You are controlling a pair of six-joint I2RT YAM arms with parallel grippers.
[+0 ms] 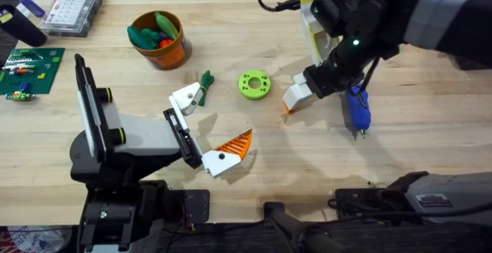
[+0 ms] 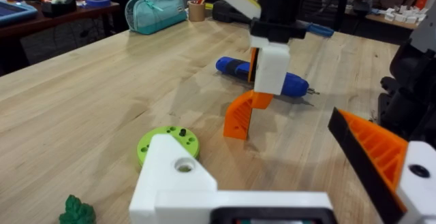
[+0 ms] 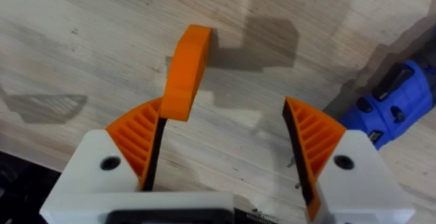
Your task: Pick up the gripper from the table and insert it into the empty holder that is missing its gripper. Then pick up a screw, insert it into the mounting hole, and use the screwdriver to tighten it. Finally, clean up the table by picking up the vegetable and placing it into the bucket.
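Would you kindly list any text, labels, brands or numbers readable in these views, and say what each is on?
No text can be read for certain.
Label on the right arm at the overhead view's lower edge: printed, too small to read.
Clear compartment box at the table's far left: rows of marks, too blurred to read.
Screwdriver, bucket, green disc: no visible lettering.
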